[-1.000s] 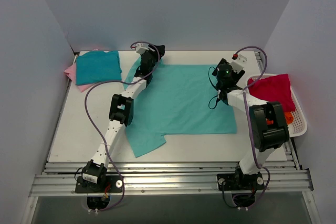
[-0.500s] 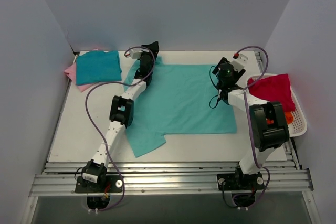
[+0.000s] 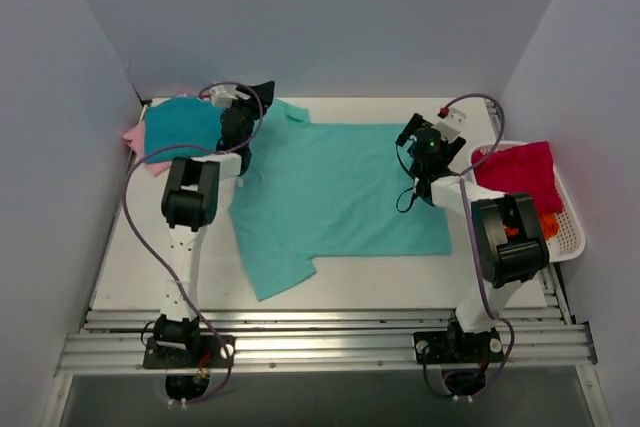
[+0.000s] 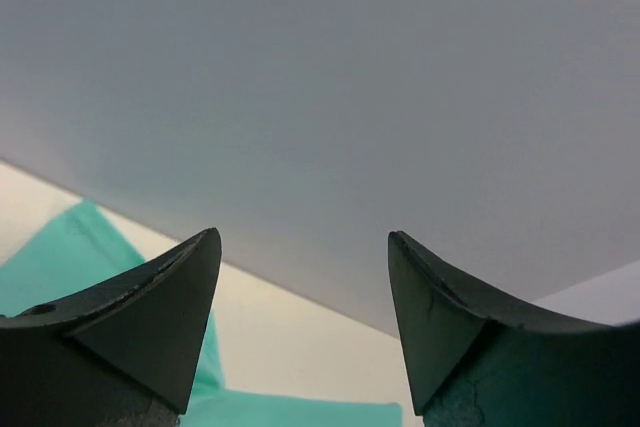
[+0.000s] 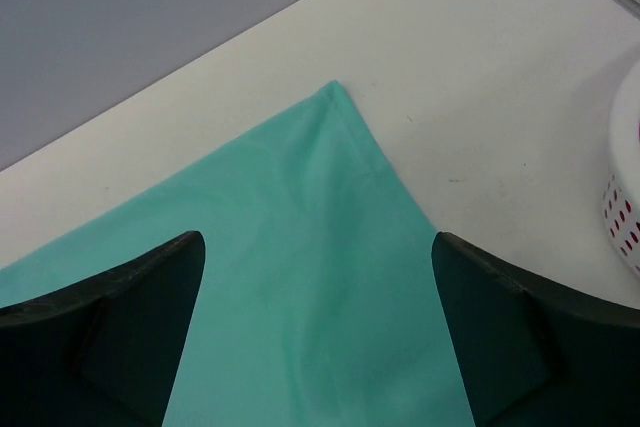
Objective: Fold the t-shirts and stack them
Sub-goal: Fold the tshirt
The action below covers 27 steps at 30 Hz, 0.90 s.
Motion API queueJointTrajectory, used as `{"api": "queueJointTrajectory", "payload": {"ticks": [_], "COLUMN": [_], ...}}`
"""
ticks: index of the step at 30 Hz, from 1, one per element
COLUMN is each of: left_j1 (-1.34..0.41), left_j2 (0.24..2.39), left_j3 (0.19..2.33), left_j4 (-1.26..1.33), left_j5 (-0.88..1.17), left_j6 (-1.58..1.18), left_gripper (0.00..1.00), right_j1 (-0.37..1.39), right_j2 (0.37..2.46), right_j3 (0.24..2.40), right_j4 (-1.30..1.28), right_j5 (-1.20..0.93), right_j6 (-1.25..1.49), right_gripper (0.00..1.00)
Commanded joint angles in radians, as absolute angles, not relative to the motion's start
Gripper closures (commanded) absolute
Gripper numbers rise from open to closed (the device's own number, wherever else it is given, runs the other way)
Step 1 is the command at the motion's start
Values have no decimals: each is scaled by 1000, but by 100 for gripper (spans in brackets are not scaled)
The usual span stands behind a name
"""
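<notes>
One big white table holds all the work, and the middle of it is covered by the mint tee. That tee lies flat and spread out in the middle, with one sleeve at the near left and one at the far left. I think it lies that way so it can be folded next. Over in the far left corner sits the teal tee, folded into a neat square on top of the pink tee. That looks like the start of the pile. On the right edge stands the basket, with the red tee heaped in it and a bit of an orange tee beside it. These look like they wait for their turn. Now the small parts. Up over the far left sleeve hangs the left pincer, tipped toward the back wall. Its jaws are spread apart, and nothing is between them. Near the far right corner of the mint tee is the right pincer, with its jaws spread very wide. The cloth corner shows between them, but it is not pinched. I cannot tell if the tips touch the cloth.
</notes>
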<state>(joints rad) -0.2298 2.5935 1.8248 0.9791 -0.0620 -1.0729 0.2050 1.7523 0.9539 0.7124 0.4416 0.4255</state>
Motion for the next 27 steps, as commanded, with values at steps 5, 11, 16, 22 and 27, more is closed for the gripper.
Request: {"api": "queueJointTrajectory", "payload": {"ticks": [5, 11, 16, 22, 27], "left_j1": [-206, -412, -566, -799, -1130], "left_j2": [1802, 1450, 1390, 1154, 912], "left_j3": [1003, 830, 827, 629, 502], "left_j4": [1145, 374, -1, -256, -627], "left_j5": [17, -324, -529, -636, -814], "left_j6": [-802, -629, -765, -983, -1296], "left_gripper": [11, 6, 6, 5, 0], "right_j1": [368, 492, 644, 860, 1046], "right_j2": [1461, 1252, 1105, 941, 830], "right_j3": [853, 790, 762, 759, 701], "right_j4": [796, 663, 442, 19, -336], "right_j5": [658, 699, 762, 957, 1063], "right_j6": [353, 420, 543, 753, 1094], "right_gripper": [4, 2, 3, 2, 0]}}
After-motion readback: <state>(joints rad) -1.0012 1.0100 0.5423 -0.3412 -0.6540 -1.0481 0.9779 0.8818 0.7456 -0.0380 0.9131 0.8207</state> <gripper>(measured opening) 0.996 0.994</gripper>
